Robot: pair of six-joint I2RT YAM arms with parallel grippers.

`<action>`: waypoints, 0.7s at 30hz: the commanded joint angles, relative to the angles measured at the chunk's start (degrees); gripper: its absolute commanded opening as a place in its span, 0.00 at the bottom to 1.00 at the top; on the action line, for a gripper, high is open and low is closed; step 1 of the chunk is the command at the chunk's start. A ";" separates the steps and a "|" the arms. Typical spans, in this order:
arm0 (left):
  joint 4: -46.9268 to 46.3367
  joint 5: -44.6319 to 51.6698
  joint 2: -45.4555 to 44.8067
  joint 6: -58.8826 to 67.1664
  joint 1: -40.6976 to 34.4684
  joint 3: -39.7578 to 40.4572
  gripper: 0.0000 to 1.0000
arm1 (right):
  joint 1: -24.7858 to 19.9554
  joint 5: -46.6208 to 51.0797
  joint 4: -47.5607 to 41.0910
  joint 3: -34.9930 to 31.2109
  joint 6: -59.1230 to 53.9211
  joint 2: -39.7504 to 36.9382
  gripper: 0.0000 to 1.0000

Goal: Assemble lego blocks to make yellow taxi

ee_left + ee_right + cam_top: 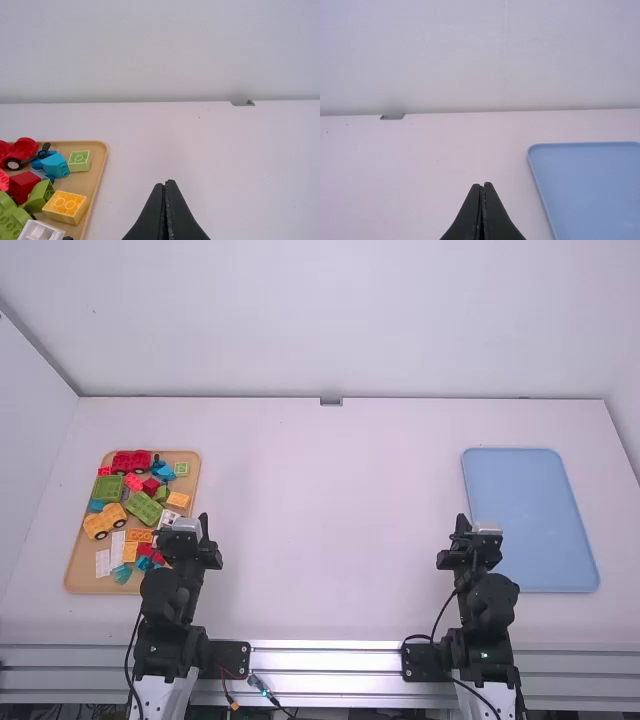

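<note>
While left claw [184, 542] and right claw [474, 544] are closed, blocks [145, 507] crowd the tan tray [83, 577].

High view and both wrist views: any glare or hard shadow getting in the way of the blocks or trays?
High view: bright glare on the metal rail, away from the tan tray and blue tray. Left wrist view: soft, even light, blocks readable. Right wrist view: faint grey shading low on the wall, no hard shadow.

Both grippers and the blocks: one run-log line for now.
left gripper: shut, empty | right gripper: shut, empty | yellow wheeled base, yellow brick: on tan tray | blue tray: table's right side | taxi: unassembled
</note>
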 commanded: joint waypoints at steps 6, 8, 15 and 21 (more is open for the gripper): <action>-0.07 -0.38 0.57 0.13 -0.03 0.44 0.02 | 0.04 -0.19 0.12 0.38 -0.23 0.55 0.02; -0.19 -0.70 1.09 0.23 -0.04 0.85 0.03 | 0.10 -0.26 0.18 0.75 -0.28 1.07 0.03; -1.64 -2.82 4.95 0.81 -0.12 4.11 0.08 | 0.71 -0.38 0.56 3.35 -0.88 4.92 0.08; -5.99 -4.79 14.32 2.96 2.61 12.64 0.21 | 2.27 0.58 1.76 9.42 -2.75 14.34 0.21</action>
